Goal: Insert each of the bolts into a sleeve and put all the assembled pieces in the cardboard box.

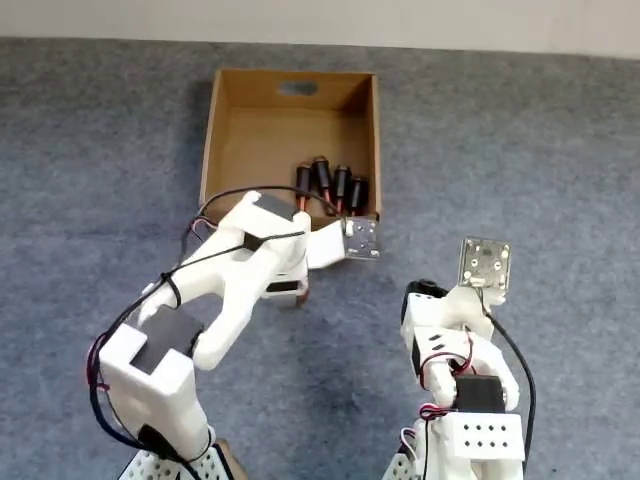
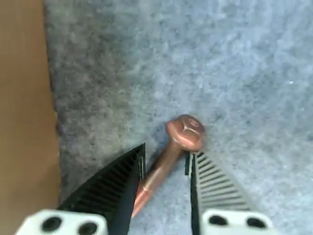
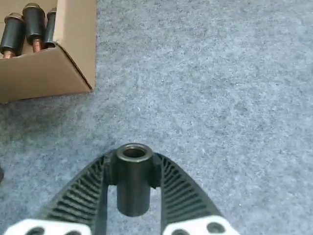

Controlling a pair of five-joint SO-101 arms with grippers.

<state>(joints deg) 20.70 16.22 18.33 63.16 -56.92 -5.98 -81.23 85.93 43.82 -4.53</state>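
Observation:
A copper bolt lies on the grey carpet just outside the cardboard box. My left gripper is low over it, open, with a finger on each side of the shank. In the high view the left gripper sits close to the box's front wall. My right gripper is shut on a black sleeve, held with its open bore facing the camera. That arm stands to the right of the box, and the sleeve is its dark tip. Several assembled pieces lie in the box's front right corner.
The box's brown wall runs close beside the left gripper. Its corner with assembled pieces lies ahead of the right gripper. Grey carpet covers the table, with free room to the right of the box.

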